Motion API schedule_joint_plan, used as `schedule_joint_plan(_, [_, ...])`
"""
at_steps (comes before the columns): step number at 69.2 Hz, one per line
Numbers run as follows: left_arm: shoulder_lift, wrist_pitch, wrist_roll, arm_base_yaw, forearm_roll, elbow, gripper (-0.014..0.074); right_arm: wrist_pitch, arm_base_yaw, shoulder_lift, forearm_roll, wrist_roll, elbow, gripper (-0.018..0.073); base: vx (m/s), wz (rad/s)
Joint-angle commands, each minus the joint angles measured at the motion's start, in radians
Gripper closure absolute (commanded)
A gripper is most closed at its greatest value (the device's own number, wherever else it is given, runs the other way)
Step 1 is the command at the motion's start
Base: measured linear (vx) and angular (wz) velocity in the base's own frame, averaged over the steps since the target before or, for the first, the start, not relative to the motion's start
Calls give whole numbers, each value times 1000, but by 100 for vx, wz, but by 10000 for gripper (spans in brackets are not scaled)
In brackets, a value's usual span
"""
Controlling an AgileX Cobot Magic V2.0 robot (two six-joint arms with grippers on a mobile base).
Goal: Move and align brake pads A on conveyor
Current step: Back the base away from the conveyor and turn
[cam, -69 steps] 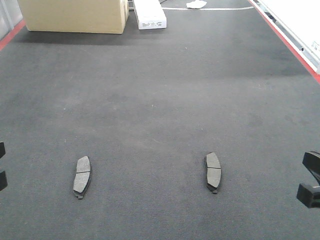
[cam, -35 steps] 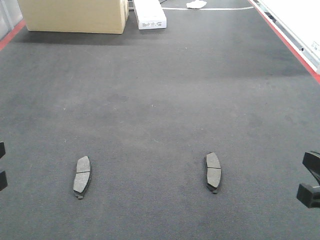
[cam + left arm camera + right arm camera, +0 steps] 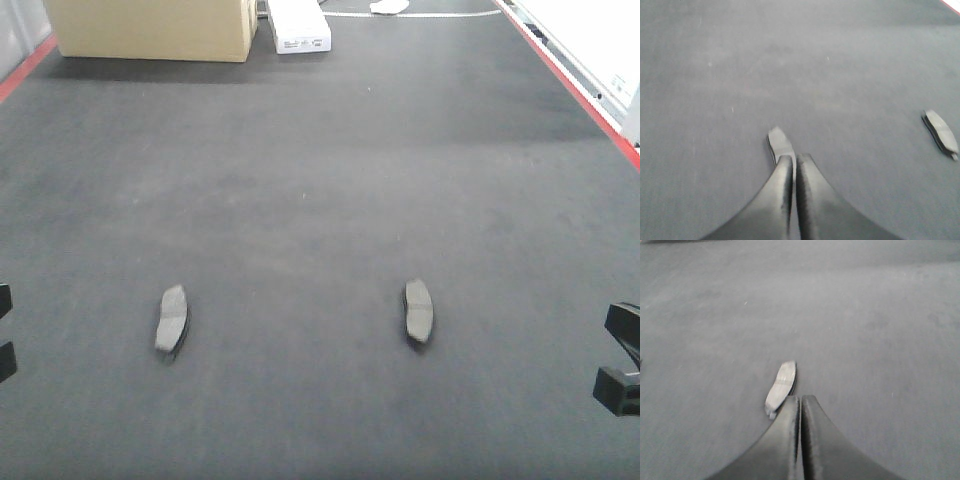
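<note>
Two brake pads A lie apart on the dark conveyor (image 3: 320, 180): a left brake pad (image 3: 172, 320) and a right brake pad (image 3: 418, 310), both roughly lengthwise to the belt. My left gripper (image 3: 3, 331) shows at the left frame edge and my right gripper (image 3: 620, 372) at the right edge, both outboard of the pads. In the left wrist view the shut left gripper (image 3: 794, 158) hides the near end of one pad (image 3: 778, 140), and the other pad (image 3: 941, 132) lies far right. The shut right gripper (image 3: 800, 398) is held well above the belt, to the right of the right pad (image 3: 782, 385). Neither holds anything.
A cardboard box (image 3: 150, 28) and a white box (image 3: 298, 25) stand at the belt's far end, with a small white object (image 3: 388, 7) beside them. Red edge strips (image 3: 575, 85) run along both sides, and a white structure (image 3: 600, 40) borders the right.
Both pads and the far boxes have shifted away from me, up the front view, blurred in motion. The grippers hold the same places in the frame.
</note>
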Motion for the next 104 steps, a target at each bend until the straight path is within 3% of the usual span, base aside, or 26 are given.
schedule_joint_plan(1, [1,-61,-2,-5,5,-24,603,-61,-6,-1,-21,1,-28,569,-26,0])
schedule_joint_plan(73, [0,-61,-2,-5,5,-24,603,-60,-6,-1,-21,1,-28,569,-29,0])
schedule_joint_plan(104, [-1,-61,-2,-5,5,-24,603,-60,-6,-1,-21,1,-28,569,-16,-54])
